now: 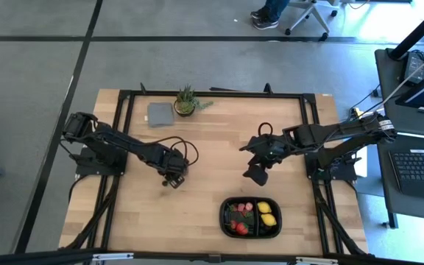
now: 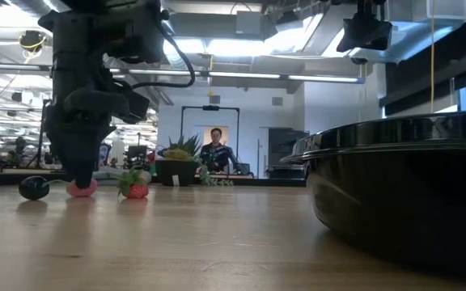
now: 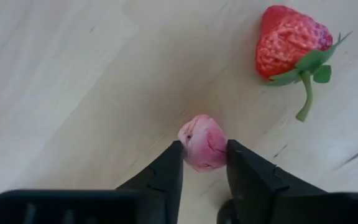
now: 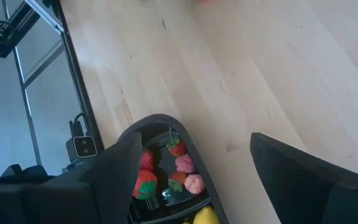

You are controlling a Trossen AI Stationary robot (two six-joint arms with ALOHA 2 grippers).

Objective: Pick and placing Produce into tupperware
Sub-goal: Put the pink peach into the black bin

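Observation:
A small pink fruit piece [image 3: 202, 142] lies on the wooden table, left of centre, with my left gripper [image 3: 204, 152] standing over it, pointing down and shut on it. A red strawberry [image 3: 291, 40] with a green stem lies just beside it. In the low view a dark cherry [image 2: 33, 187] rests on the table on the pink piece's [image 2: 82, 188] other side. The black tupperware [image 1: 223, 213], near the front right, holds strawberries, pink pieces and two lemons. My right gripper [image 1: 256, 175] hangs open above the table, beyond the tray's far edge. My left gripper pinches the pink piece by its two opposite sides [image 3: 188, 149] between its two fingertips [image 3: 174, 158]. The fingers come from above, pointing down. The piece still sits on the table top [image 2: 82, 194].
A potted plant [image 1: 186, 101] and a flat grey cloth [image 1: 159, 114] sit at the table's far edge. A black frame [image 1: 124, 147] runs around the table. Bare wood lies between the left gripper and the tray. A person [image 2: 215, 149] stands in the room behind.

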